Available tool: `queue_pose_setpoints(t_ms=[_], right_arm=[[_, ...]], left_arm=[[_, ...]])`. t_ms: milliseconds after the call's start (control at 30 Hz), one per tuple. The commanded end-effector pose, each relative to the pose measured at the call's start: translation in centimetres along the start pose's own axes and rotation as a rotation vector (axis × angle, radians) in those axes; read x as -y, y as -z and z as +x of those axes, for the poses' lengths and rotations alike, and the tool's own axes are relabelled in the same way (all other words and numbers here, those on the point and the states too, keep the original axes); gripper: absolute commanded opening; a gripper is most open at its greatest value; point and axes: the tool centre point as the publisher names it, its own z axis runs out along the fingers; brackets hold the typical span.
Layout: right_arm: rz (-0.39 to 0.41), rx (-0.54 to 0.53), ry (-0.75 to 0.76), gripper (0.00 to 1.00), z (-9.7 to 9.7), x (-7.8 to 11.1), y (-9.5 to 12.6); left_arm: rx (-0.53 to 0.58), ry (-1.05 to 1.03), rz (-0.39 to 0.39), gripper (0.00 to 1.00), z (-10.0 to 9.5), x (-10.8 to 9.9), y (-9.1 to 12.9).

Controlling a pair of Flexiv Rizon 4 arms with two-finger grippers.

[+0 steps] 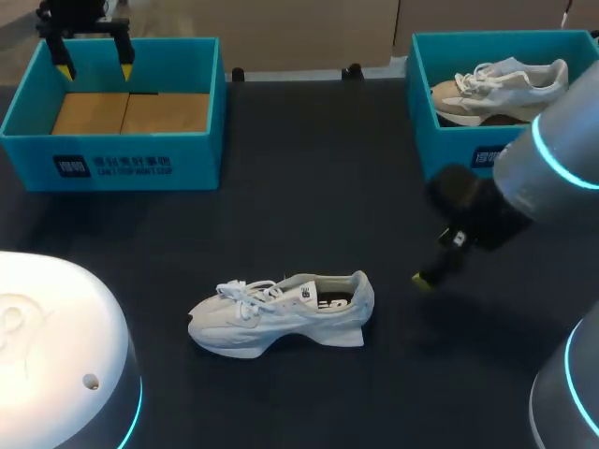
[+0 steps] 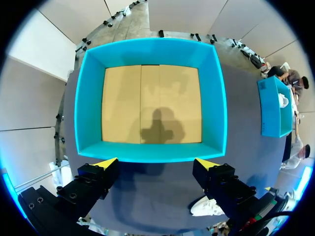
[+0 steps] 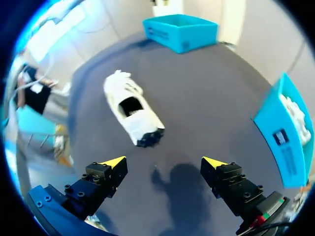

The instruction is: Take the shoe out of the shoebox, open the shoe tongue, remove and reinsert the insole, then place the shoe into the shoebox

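Note:
A white sneaker [image 1: 281, 313] lies on its sole in the middle of the dark table, toe to the left. In the right wrist view the sneaker [image 3: 132, 110] sits ahead of my right gripper [image 3: 165, 161], heel end nearest; the fingers are open with nothing between them. In the head view the right gripper [image 1: 426, 276] hovers just right of the heel, apart from it. My left gripper [image 1: 94, 58] hangs open over the empty teal shoebox [image 1: 122, 154] at the back left. Its own view shows that gripper [image 2: 157, 162] above the near wall of the box [image 2: 147, 51] and its bare cardboard floor.
A second teal shoebox [image 1: 454, 150] stands at the back right, holding a beige and white shoe [image 1: 501, 86]. Bare dark table lies between the two boxes and around the sneaker. A white rounded arm housing [image 1: 47, 346] fills the near left corner.

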Motion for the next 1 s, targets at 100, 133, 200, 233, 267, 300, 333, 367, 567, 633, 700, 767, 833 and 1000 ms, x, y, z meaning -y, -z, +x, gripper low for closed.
queue_pose_setpoints(t_ms=[100, 133, 200, 233, 267, 300, 333, 367, 567, 633, 700, 767, 833, 1000], right_arm=[[-0.405, -0.427, 0.422, 1.0, -0.5, 3.2, -1.6], [-0.414, -0.413, 0.424, 1.0, -0.6, 3.9, -2.1], [-0.462, -0.396, 0.466, 1.0, -0.7, 4.7, -2.7], [-0.51, -0.413, 0.493, 1.0, -0.8, 5.1, -3.0], [-0.543, -0.413, 0.514, 1.0, -0.9, 5.5, -3.4], [-0.543, -0.413, 0.514, 1.0, -0.9, 5.5, -3.4], [-0.543, -0.413, 0.514, 1.0, -0.9, 5.5, -3.4], [-0.543, -0.413, 0.514, 1.0, -0.9, 5.5, -3.4], [-0.543, -0.413, 0.514, 1.0, -0.9, 5.5, -3.4], [-0.543, -0.413, 0.514, 1.0, -0.9, 5.5, -3.4], [-0.543, -0.413, 0.514, 1.0, -0.9, 5.5, -3.4], [-0.562, -0.413, 0.508, 1.0, -1.2, 5.7, -3.9], [-0.631, -0.418, 0.482, 1.0, -1.8, 6.5, -4.6], [-0.732, -0.398, 0.371, 1.0, -3.6, 8.5, -6.4]], left_arm=[[0.0, 0.0, 0.0, 1.0, 0.0, 0.0, 0.0], [0.0, 0.0, 0.0, 1.0, 0.0, 0.0, 0.0], [0.0, 0.0, 0.0, 1.0, 0.0, 0.0, 0.0], [0.0, 0.0, 0.0, 1.0, 0.0, 0.0, 0.0], [0.0, 0.0, 0.0, 1.0, 0.0, 0.0, 0.0], [0.0, 0.0, 0.0, 1.0, 0.0, 0.0, 0.0], [0.0, 0.0, 0.0, 1.0, 0.0, 0.0, 0.0], [0.0, 0.0, 0.0, 1.0, 0.0, 0.0, 0.0], [0.0, 0.0, 0.0, 1.0, 0.0, 0.0, 0.0], [0.0, 0.0, 0.0, 1.0, 0.0, 0.0, 0.0], [0.0, 0.0, 0.0, 1.0, 0.0, 0.0, 0.0], [0.0, 0.0, 0.0, 1.0, 0.0, 0.0, 0.0], [0.0, 0.0, 0.0, 1.0, 0.0, 0.0, 0.0], [0.0, 0.0, 0.0, 1.0, 0.0, 0.0, 0.0]])
